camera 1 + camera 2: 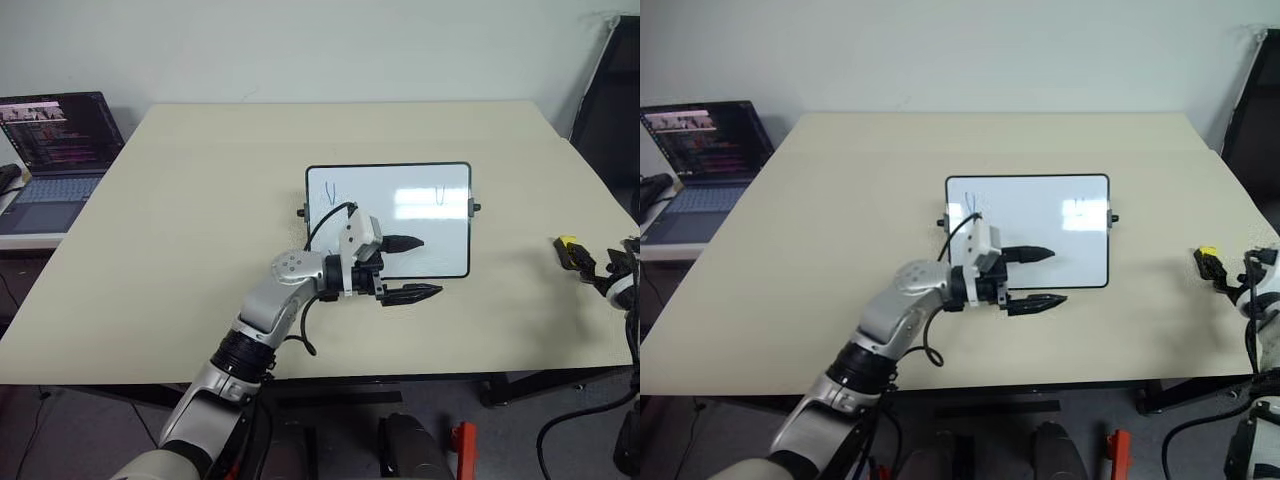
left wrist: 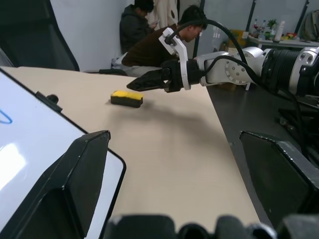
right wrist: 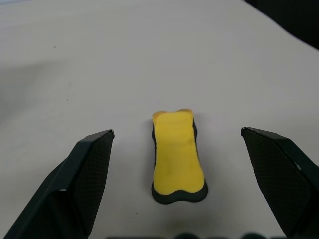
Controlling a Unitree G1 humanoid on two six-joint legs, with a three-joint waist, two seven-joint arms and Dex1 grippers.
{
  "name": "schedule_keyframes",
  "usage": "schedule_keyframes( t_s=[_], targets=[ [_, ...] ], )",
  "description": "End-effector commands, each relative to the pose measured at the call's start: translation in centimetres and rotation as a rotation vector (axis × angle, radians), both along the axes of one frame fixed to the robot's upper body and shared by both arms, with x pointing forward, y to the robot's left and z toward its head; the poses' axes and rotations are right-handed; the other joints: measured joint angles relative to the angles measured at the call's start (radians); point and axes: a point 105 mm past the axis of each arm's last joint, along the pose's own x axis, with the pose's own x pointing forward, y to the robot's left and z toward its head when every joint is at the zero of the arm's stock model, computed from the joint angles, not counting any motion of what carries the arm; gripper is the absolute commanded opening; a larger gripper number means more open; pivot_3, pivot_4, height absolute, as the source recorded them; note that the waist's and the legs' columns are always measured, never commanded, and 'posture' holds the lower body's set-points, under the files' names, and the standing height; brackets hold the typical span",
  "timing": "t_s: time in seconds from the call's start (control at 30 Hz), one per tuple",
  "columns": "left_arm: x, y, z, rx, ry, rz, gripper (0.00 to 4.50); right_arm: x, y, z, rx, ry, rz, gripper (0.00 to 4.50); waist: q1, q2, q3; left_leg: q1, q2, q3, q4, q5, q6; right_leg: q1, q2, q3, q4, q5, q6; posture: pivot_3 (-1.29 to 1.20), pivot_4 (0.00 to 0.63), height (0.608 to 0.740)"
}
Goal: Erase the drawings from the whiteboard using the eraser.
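The whiteboard [image 1: 388, 222] lies flat in the middle of the table, with thin blue drawings [image 1: 330, 192] near its far left corner and a second blue squiggle [image 1: 440, 195] near its far right. My left gripper [image 1: 412, 267] hovers open over the board's near edge, pointing right, with nothing between its fingers. The yellow eraser [image 1: 567, 242] lies on the table to the right of the board. My right gripper [image 3: 177, 133] is open just behind the eraser [image 3: 177, 157], which rests on the table between the spread fingers, untouched.
An open laptop [image 1: 55, 150] sits on a side table at the far left. A black chair [image 1: 612, 110] stands past the table's right edge. Two people [image 2: 159, 35] sit in the background of the left wrist view. Cables hang below the table's right front.
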Motion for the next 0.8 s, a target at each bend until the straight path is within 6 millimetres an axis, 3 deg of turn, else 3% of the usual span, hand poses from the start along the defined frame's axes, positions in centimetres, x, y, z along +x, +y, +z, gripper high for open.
schedule_keyframes(
  t_s=[0.03,0.8],
  targets=[
    [-0.2,0.5,1.3,-0.023,-0.055,0.018,4.50,0.5,-0.3,1.6,-0.042,-0.043,0.013,4.48,-0.001,0.000,0.000,0.000,0.000,0.000,0.000,0.000,0.000,0.000,0.000,0.000,0.000,0.000,0.000,0.00,0.150,0.740],
    [-1.1,1.3,1.2,-0.016,-0.018,0.052,4.50,1.5,-0.1,-0.4,-0.025,-0.010,-0.033,4.48,-0.001,0.000,0.000,0.000,0.000,0.000,0.000,0.000,0.000,0.001,0.000,0.000,0.000,0.000,0.000,0.00,0.150,0.740]
  ],
)
